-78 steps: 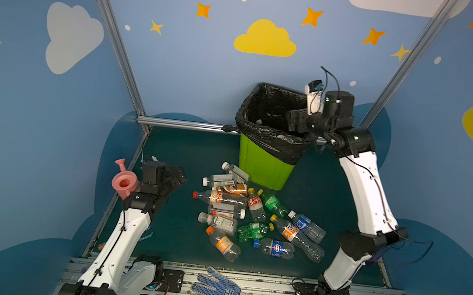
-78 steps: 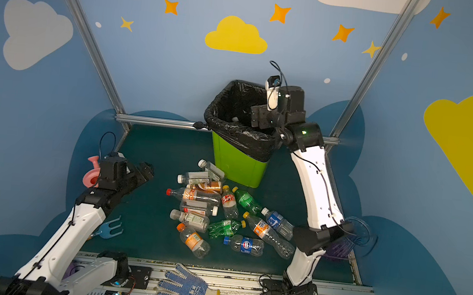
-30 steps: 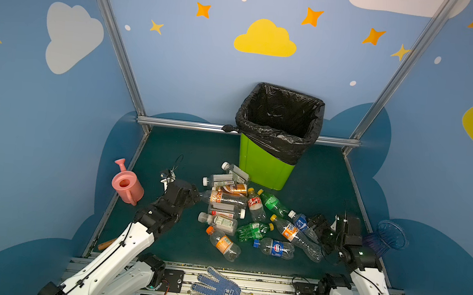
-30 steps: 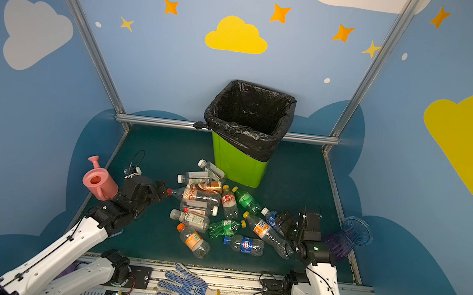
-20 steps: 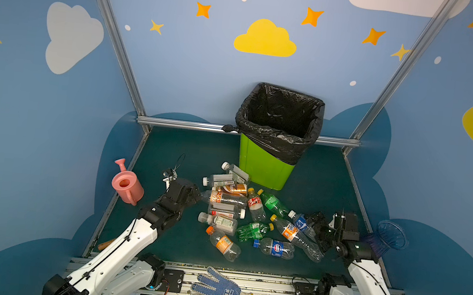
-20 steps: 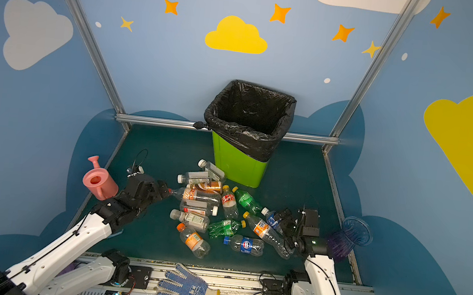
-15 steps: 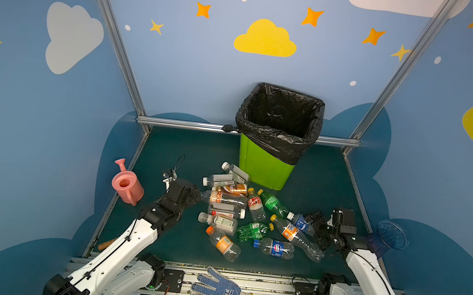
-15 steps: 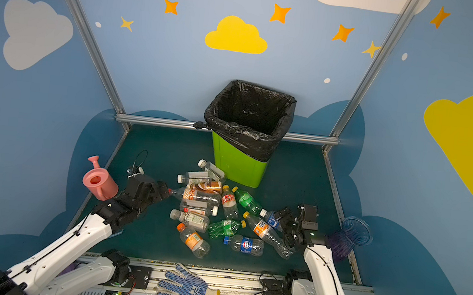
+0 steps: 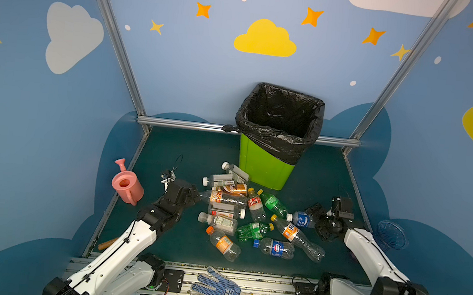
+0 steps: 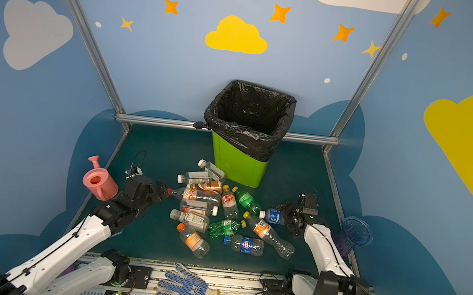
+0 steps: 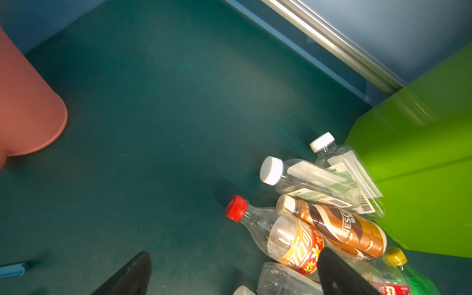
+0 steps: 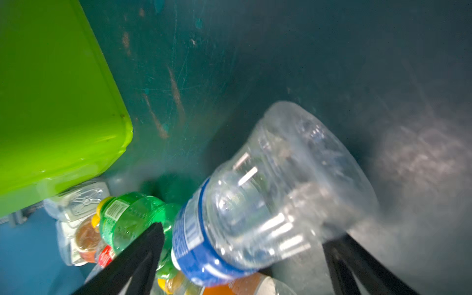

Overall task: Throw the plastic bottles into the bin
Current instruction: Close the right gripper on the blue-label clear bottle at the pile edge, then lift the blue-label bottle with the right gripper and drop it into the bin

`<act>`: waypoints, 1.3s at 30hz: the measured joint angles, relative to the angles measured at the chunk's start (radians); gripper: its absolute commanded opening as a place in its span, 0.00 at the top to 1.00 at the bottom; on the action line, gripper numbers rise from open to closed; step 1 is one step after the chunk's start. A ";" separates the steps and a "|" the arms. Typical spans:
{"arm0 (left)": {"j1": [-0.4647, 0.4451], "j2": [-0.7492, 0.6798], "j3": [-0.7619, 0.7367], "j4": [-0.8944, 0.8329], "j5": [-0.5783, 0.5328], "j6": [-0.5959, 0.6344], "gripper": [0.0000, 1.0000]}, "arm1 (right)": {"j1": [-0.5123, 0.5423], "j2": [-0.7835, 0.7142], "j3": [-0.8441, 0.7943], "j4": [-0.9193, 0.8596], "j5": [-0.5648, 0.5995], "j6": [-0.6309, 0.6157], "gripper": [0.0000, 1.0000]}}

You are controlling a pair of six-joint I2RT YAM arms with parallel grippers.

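The small plastic bottles (image 9: 240, 214) are heaped on the dark green surface (image 9: 187, 149), just in front of the tall bright green bin (image 9: 263, 166), which is lined with a black bag (image 9: 279, 128). A clear blue-labelled bottle (image 12: 255, 204) is straddled by the right pincer (image 9: 318, 222), its fingers wide; whether the bottle is clamped cannot be told. The left pincer (image 9: 194, 195) is held released and empty beside a clear red-capped bottle (image 11: 281, 237).

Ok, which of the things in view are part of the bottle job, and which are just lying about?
Part of the job:
- the plastic bottles, heaped in the middle
- the green bin behind them

Just lying about:
- the pink watering can on the left
- the blue dotted glove at the front
- the clear ribbed cup off to the right
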State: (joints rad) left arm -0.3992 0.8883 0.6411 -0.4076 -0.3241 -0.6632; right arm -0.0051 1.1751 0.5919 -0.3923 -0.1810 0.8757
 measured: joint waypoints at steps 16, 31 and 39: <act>0.045 0.000 -0.041 0.010 0.013 -0.024 0.00 | -0.015 0.249 0.131 0.090 -0.076 -0.049 0.56; 0.155 0.010 -0.057 0.032 0.061 -0.025 0.00 | -0.253 -0.132 0.936 -0.089 -0.073 -0.305 0.53; 0.194 0.062 -0.057 0.065 0.112 -0.030 0.00 | -0.252 -0.256 1.258 0.084 -0.109 -0.293 0.55</act>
State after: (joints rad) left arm -0.2050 0.9504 0.5838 -0.3428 -0.2123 -0.6933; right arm -0.2569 0.9188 1.8496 -0.3084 -0.2905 0.5823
